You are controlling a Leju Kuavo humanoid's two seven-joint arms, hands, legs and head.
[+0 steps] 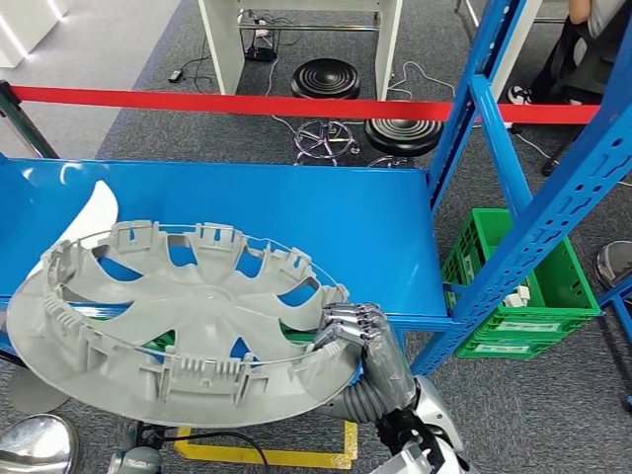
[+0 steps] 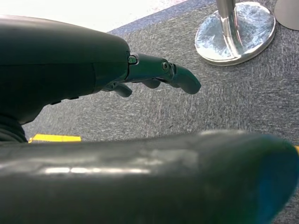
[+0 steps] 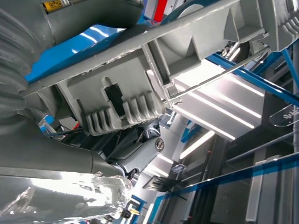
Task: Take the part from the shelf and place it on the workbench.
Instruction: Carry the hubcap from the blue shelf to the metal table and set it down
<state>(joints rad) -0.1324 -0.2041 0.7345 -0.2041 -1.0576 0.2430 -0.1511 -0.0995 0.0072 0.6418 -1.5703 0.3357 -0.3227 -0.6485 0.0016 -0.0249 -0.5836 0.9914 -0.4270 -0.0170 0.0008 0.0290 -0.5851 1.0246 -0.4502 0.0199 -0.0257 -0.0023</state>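
Grey plastic wheel cover [image 1: 179,321], inner side up, overhangs the front edge of the blue shelf [image 1: 357,227], its rim gripped by the right robot hand [image 1: 357,336]. Left robot hand [image 2: 155,77] hangs over carpet, fingers extended, holding nothing. Judged: part grasped and partly withdrawn; carrying to the counter and placing remain.

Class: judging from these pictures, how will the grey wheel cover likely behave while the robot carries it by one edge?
The wheel cover looks thin, moulded plastic with open spokes: probably light. The right hand grips one rim only, so it may sag or tilt. Its thin rim clips might snap if knocked.
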